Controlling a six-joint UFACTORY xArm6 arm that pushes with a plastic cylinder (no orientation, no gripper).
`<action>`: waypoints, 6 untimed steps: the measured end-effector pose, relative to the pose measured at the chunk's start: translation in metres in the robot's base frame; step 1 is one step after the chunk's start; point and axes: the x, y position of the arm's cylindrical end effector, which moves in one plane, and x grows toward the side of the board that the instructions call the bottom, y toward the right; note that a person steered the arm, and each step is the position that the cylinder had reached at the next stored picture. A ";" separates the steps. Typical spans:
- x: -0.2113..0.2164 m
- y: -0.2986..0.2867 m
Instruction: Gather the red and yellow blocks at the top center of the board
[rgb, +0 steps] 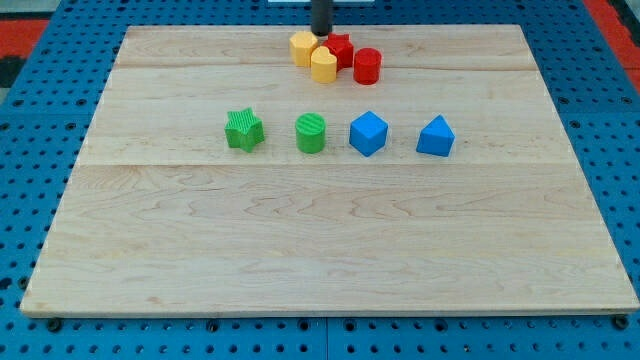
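Tip (322, 35) touching red star block (340, 48), behind yellow blocks (305, 47).

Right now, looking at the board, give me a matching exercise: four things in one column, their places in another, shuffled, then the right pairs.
Things:
1. green star block
2. red cylinder
3. my tip
4. blue triangular block

Places:
A. view's right end of the middle row
B. view's top edge, just behind the red and yellow cluster
C. view's left end of the middle row
D. view's right side of the top cluster

Pairs: 1-C, 2-D, 3-B, 4-A
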 end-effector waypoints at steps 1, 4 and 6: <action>0.010 -0.016; 0.001 0.078; 0.063 0.125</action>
